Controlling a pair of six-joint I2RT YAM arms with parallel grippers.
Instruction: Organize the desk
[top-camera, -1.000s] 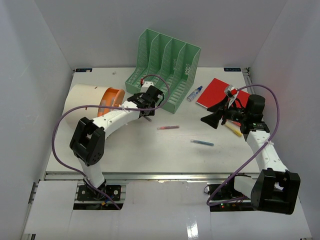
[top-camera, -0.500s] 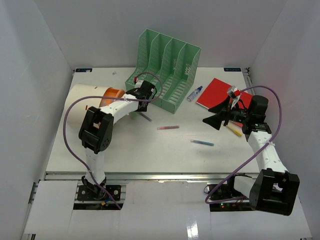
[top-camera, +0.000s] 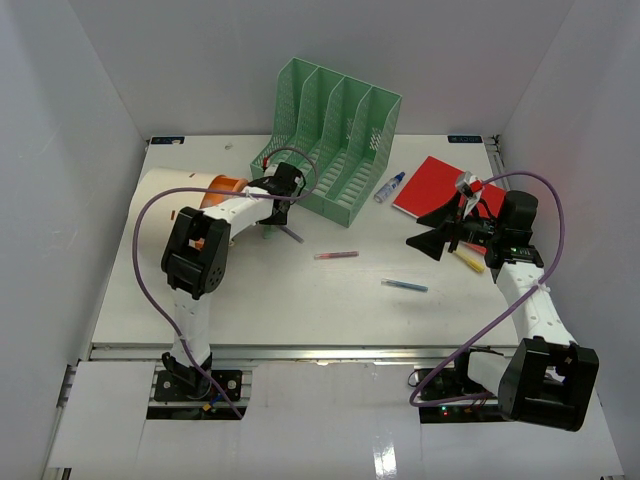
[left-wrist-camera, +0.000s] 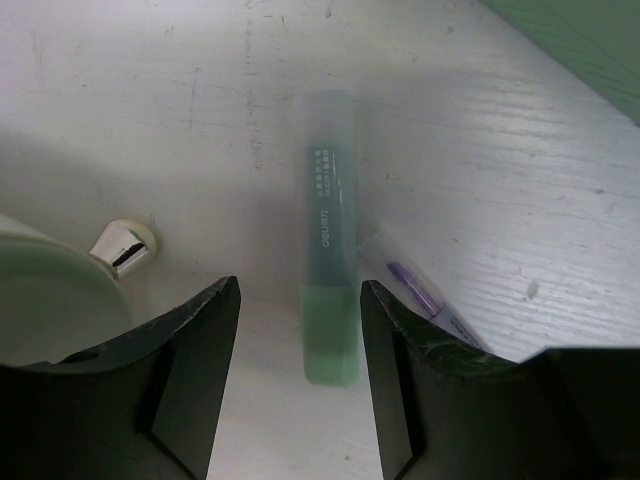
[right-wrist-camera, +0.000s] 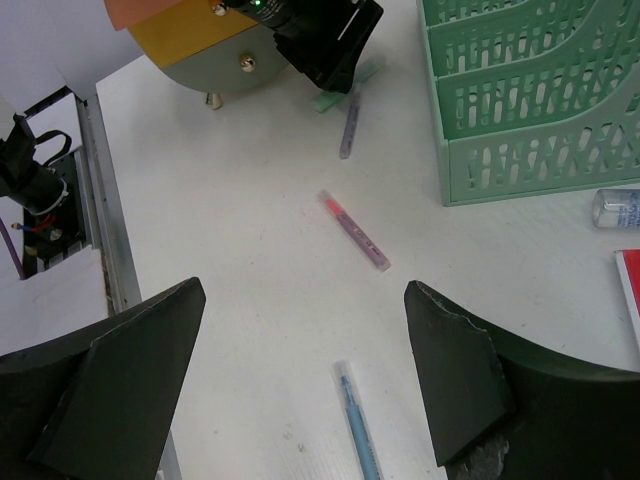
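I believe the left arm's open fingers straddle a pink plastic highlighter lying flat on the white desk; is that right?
Not quite: the left wrist view shows the plastic highlighter is translucent green, not pink. It does lie flat on the white desk between the left arm's open fingers.

The bench (top-camera: 250, 300) carries a green file rack (top-camera: 330, 150) at its far edge. A pink pen (top-camera: 336, 255) and blue pen (top-camera: 404, 286) lie mid-bench.

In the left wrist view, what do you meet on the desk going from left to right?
small shiny knob → green highlighter → purple pen → green file rack, only its corner showing at the upper right
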